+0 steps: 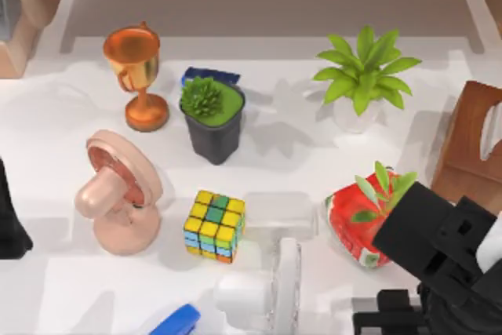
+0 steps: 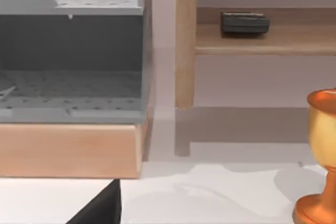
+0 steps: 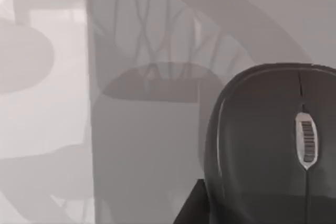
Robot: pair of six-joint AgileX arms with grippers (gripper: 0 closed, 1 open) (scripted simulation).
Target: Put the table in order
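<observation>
Top view: right end effector (image 1: 392, 313) hovers above table (image 1: 70, 115) near-right corner.

The trophy (image 1: 135, 72) gleams like polished copper metal; the table (image 1: 63, 107) is smooth, glossy white (faintly reflective); the mouse (image 3: 273, 145) looks satin black plastic; the shelf (image 2: 262, 40) is matt pale wood.

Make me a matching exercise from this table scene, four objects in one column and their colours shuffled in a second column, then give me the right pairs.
Objects:
1. trophy cup
2. desk fan
3. computer mouse
4. pot under the succulent

Colours:
A. dark grey pot
B. pale pink
C. copper orange
D. glossy black with a scroll wheel

Pairs: 1-C, 2-B, 3-D, 4-A
</observation>
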